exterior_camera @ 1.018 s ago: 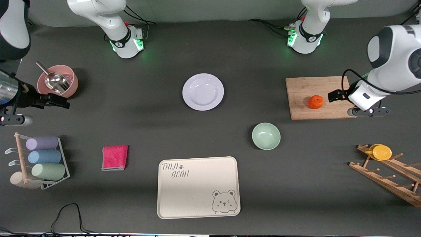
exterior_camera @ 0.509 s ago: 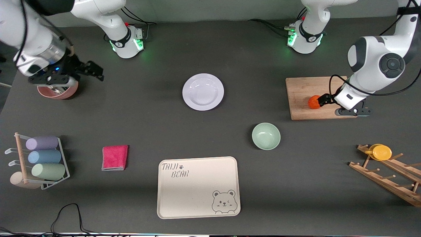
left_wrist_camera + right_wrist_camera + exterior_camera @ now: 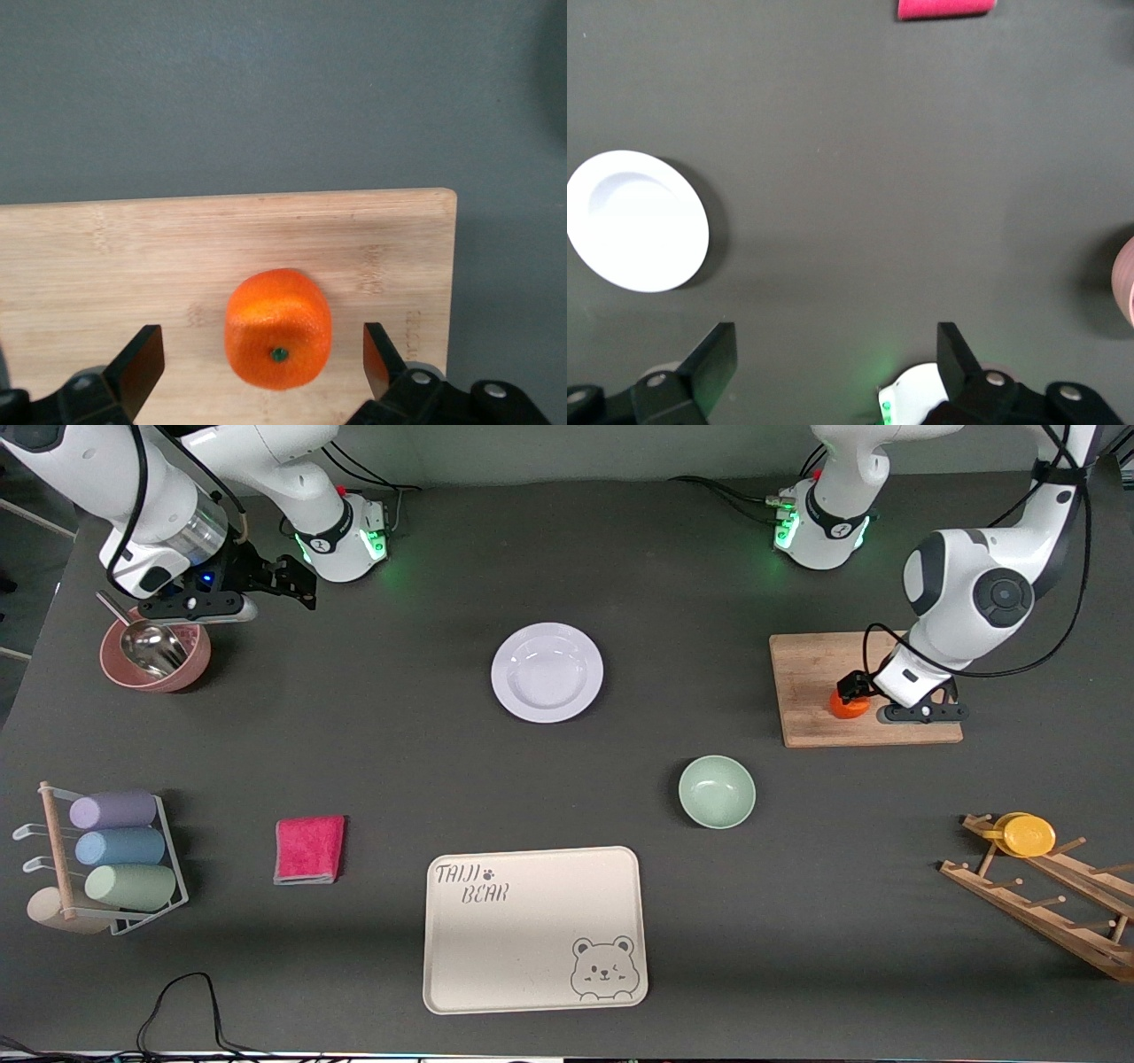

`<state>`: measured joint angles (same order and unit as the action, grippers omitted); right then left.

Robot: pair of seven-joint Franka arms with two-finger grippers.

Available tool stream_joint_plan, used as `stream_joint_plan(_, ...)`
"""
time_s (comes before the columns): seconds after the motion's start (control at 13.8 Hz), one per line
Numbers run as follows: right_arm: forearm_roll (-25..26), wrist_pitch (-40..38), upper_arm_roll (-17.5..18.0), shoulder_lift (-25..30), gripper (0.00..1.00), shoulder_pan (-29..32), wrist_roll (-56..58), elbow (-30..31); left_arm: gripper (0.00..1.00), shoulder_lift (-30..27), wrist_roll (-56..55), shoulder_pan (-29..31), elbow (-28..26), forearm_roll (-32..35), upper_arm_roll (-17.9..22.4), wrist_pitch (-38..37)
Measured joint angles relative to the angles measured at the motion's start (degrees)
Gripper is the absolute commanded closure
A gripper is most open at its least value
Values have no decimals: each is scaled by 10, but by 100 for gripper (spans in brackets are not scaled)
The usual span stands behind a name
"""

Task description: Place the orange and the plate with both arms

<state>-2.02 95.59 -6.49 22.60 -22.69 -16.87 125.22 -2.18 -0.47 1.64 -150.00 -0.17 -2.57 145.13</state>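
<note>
Front view: the left gripper point(image 3: 852, 689) has dropped to above the orange point(image 3: 849, 705) on the cutting board point(image 3: 815, 664); the right gripper point(image 3: 297, 580) has swung toward the plate point(image 3: 547, 671) mid-table.

Left wrist view: fingers point(image 3: 137, 365) spread, flanking the orange point(image 3: 278, 328), ungrasped.

Right wrist view: jaws released, plate point(image 3: 636, 220) well apart.

**Operator:** Report illumination.

**Inspector:** Even overhead light, moderately bright — soft short shadows under the plate point(image 3: 547, 671) and the green bowl point(image 3: 717, 791). Faint glare on the plate. Green glow spills from both arm bases onto the table point(image 3: 620, 558).

**Operator:** Focus?

**Inspector:** Front view sharp. Left wrist view — orange point(image 3: 278, 328) slightly soft.
</note>
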Motion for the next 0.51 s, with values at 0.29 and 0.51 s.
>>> stream_joint_plan(0.29, -92, -2, -28, -3, 0, -3, 69, 24, 0, 40, -1, 0, -34, -3, 0, 82)
stream_joint_plan(0.51, -182, 17, -82, -4, 0, -3, 148, 65, 0, 54, -1, 0, -36, -16, -1, 90)
